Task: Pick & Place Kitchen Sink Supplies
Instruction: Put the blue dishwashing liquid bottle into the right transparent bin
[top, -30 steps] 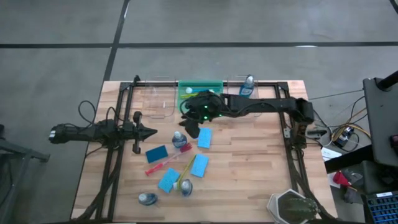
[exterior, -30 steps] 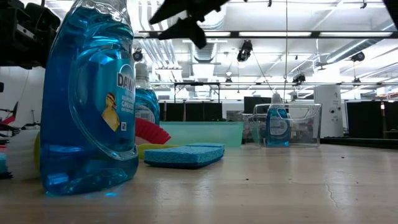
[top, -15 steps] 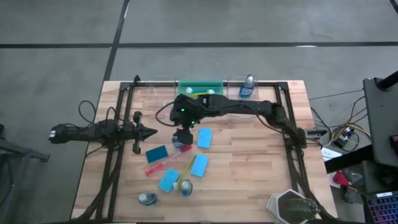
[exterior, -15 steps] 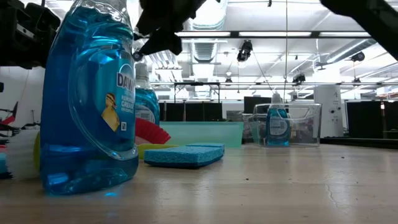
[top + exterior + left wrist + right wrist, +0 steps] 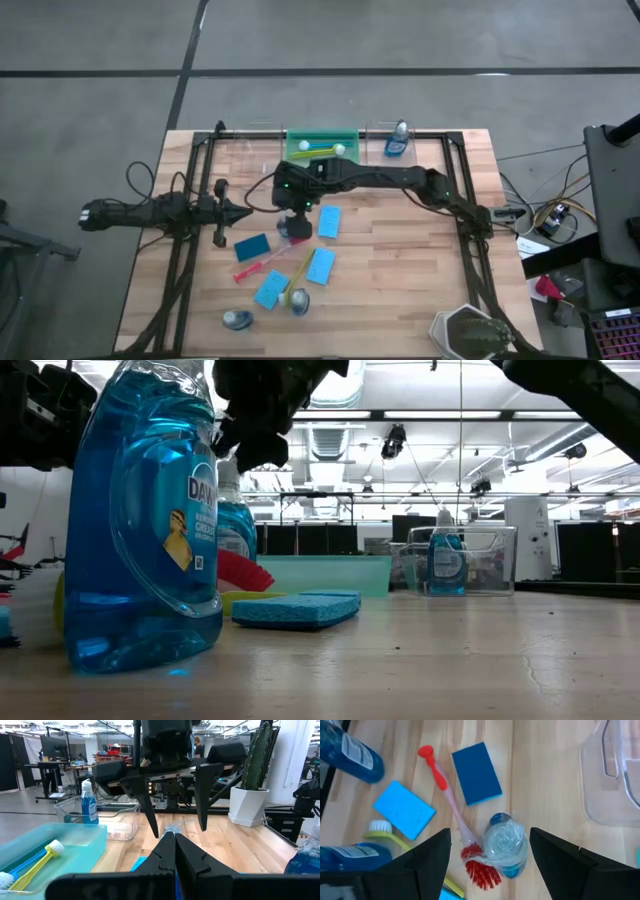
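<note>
The right gripper [image 5: 490, 850], fingers spread wide, is poised above an upright clear bottle [image 5: 506, 845] of blue liquid at mid-table, touching a red brush [image 5: 470, 860]. The bottle is judged rigid, smooth, liquid-heavy and tippable; a hold across its body is advised. The left gripper [image 5: 169, 840] is parked shut.

- Wooden table [image 5: 400, 270] of pale planks, with a black frame along its sides
- At the far edge: a clear bin [image 5: 255, 160], a green bin [image 5: 322, 135] and a second clear bin [image 5: 385, 130]
- Near the middle: an upright bottle [image 5: 290, 226], a red brush [image 5: 262, 263], a yellow brush [image 5: 297, 275]
- Four blue sponges: one dark [image 5: 252, 246], three lighter [image 5: 328, 222] [image 5: 320, 266] [image 5: 271, 289]
- Two more bottles [image 5: 238, 319] [image 5: 300, 301] near the front edge
</note>
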